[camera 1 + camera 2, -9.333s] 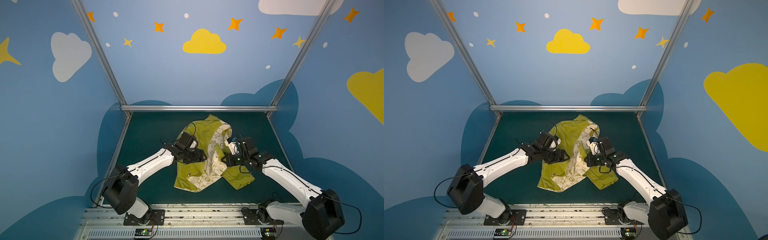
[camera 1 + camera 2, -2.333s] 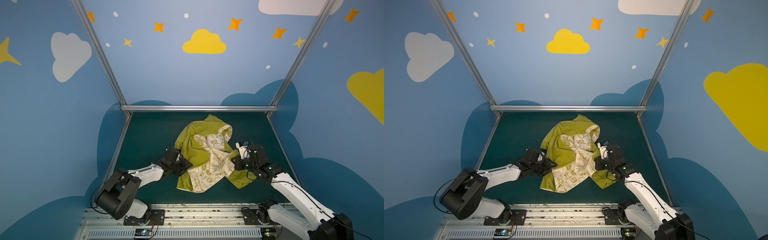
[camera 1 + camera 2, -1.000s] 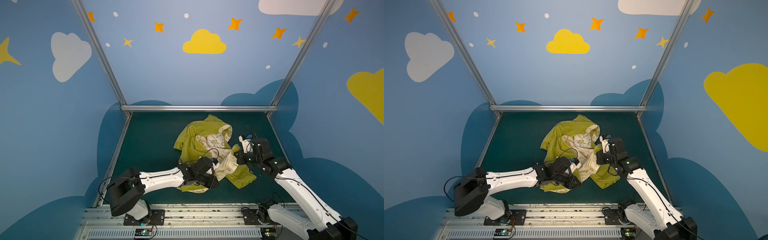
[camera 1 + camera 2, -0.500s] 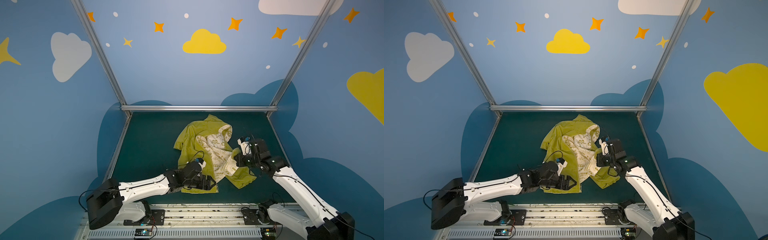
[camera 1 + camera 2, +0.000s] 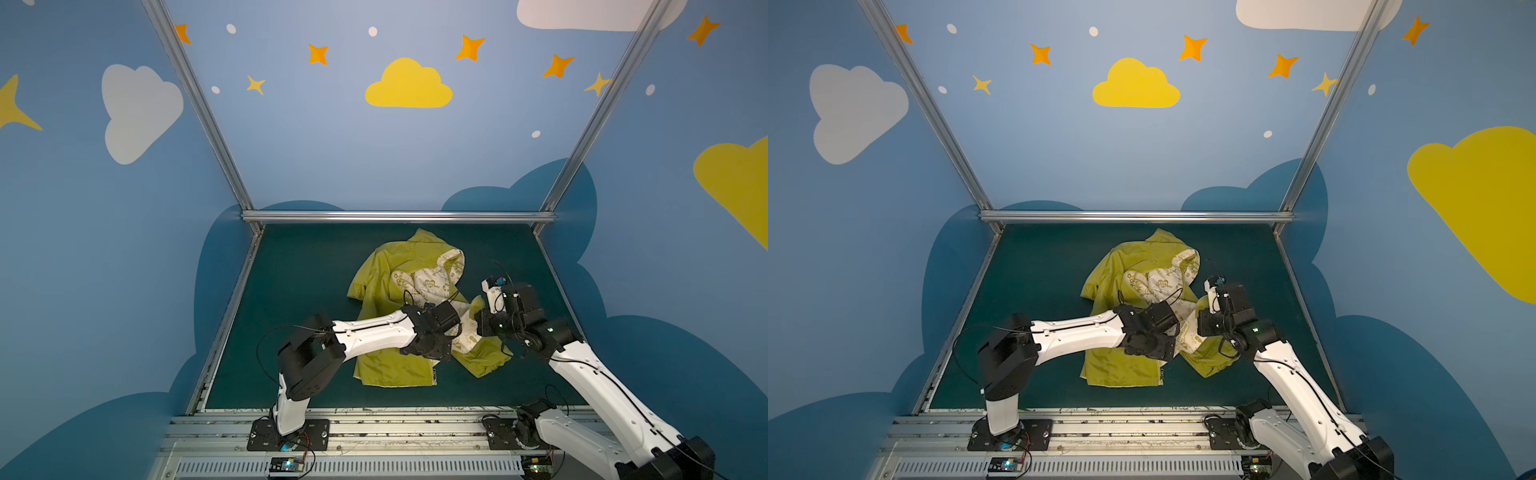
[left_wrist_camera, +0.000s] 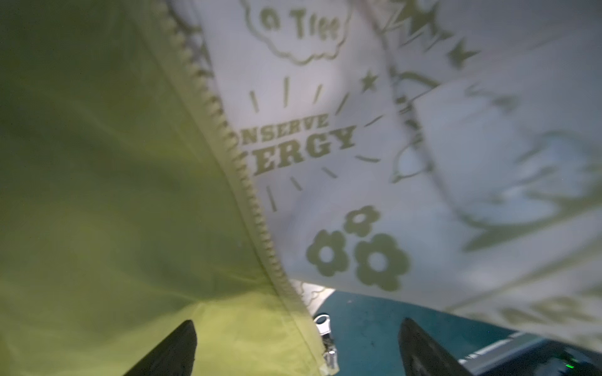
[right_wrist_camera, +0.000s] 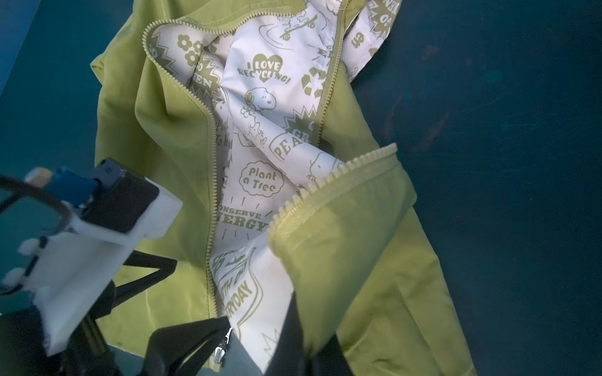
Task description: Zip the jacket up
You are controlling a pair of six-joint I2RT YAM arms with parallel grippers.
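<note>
The left tool (image 6: pixel 296 322), spread wide, straddles the left front edge of the jacket (image 5: pixel 386 365), which lies open, lining up, on the middle of the tabletop (image 5: pixel 291 291). The slider (image 6: pixel 323 324) sits at the near end of that edge's teeth. The right tool (image 7: pixel 294 325), pressed together, pinches the right front edge and holds it raised. Done well, the step probably brings that edge's near end down to the slider, both rows taut and parallel, before the left tool closes. The right edge's pin cannot be made out; the left wrist view is blurred.
</note>
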